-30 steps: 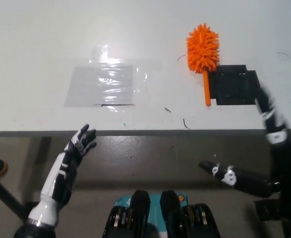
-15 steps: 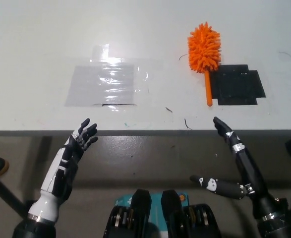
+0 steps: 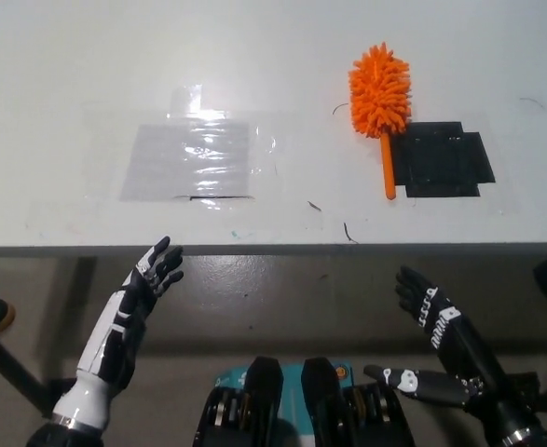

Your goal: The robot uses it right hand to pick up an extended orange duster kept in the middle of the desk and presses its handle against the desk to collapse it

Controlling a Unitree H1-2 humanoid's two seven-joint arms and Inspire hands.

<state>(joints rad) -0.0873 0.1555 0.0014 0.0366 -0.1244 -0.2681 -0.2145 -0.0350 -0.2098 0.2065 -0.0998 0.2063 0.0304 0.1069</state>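
Your right hand [image 3: 431, 312] sits below the near edge of the surface [image 3: 68, 112], fingers spread and holding nothing. Half a second ago it reached up to that edge; a second ago it was over the black patch [image 3: 443, 158]. It is drawing back. The orange duster [image 3: 382, 102] lies unmoved beside that patch, handle toward you. The left hand [image 3: 147, 279] rests open at lower left.

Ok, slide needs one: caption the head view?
Orange duster lies untouched on desk; both open hands below its edge.
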